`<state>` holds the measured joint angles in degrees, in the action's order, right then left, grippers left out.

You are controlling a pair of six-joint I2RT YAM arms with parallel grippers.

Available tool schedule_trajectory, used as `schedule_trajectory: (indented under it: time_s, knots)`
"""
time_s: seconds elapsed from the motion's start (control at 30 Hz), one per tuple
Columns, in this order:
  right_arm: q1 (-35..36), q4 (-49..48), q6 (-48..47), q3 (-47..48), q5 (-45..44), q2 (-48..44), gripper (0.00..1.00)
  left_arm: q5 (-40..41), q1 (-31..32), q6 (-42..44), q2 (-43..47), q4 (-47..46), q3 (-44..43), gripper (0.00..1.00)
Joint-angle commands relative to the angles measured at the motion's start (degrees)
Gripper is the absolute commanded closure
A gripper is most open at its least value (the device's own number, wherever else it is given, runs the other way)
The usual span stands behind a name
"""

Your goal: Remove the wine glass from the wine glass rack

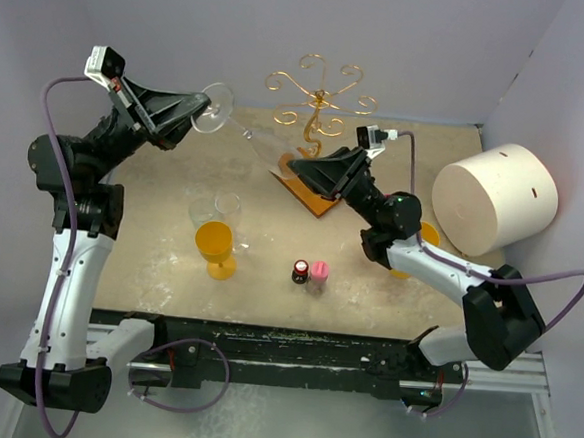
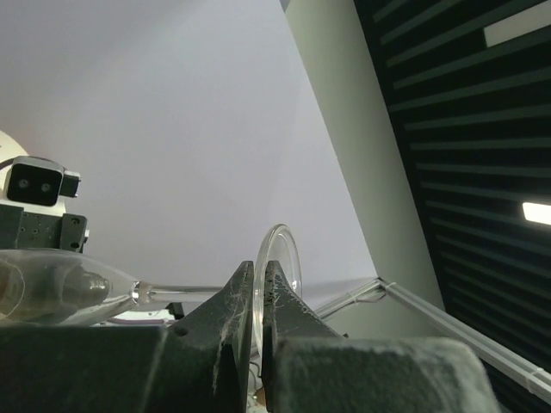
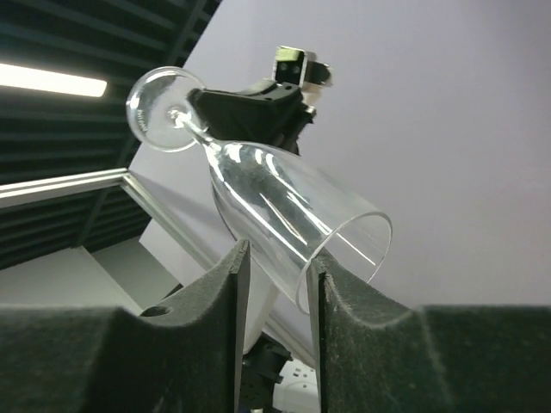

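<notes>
Wine glass (image 3: 284, 211), clear and tilted: left gripper (image 2: 259, 280) pinches its round foot, right gripper (image 3: 278, 258) is closing on its bowl's rim.

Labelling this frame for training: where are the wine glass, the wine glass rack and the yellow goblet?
wine glass (image 3: 284, 202): right wrist view, clear bowl.
wine glass rack (image 1: 320, 101): top view, gold wire centre.
yellow goblet (image 1: 214, 240): top view, bowl.

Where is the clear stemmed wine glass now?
Top view: the wine glass is held tilted in mid-air, just left of the gold wire rack, foot in the left claw, bowl's rim at the right claw's still open fingers.
</notes>
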<state>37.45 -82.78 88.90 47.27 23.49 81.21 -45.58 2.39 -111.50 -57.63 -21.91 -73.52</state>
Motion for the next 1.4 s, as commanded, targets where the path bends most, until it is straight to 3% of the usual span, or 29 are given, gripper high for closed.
schedule_trajectory:
  time_s: [0.0, 0.2, 0.43, 1.0, 1.17, 1.23, 1.37]
  knots:
    - [0.4, -15.1, 2.2, 0.8, -0.8, -3.4, 0.69, 1.5, 0.2, -5.5, -0.5, -9.3, 2.9, 1.00]
    - [0.5, -17.7, 2.3, 1.4, 0.2, -4.2, 0.80, 1.8, 0.3, -8.7, -0.9, -14.0, 5.2, 1.00]
    - [0.5, -18.3, 2.2, 3.1, 0.9, -5.2, 1.00, 2.6, 0.2, -10.1, -0.6, -18.9, 8.6, 1.00]
    - [-2.5, -5.9, -2.9, -1.3, -1.8, -17.1, 1.00, 5.6, 0.2, 14.7, 6.0, -2.9, 7.3, 0.13]
    - [-8.7, 1.8, -3.2, -4.8, -0.6, -24.1, 1.00, 8.9, 0.2, 30.2, 8.7, 9.9, 4.7, 0.00]
    - [-11.3, 5.2, -3.8, -5.7, 1.3, -26.8, 1.00, 11.1, 0.2, 36.0, 9.9, 14.6, 3.8, 0.01]
    - [-12.6, 22.2, -12.6, -5.3, 5.1, -33.5, 1.00, 15.6, 0.2, 45.9, 11.2, 23.5, 0.7, 0.01]
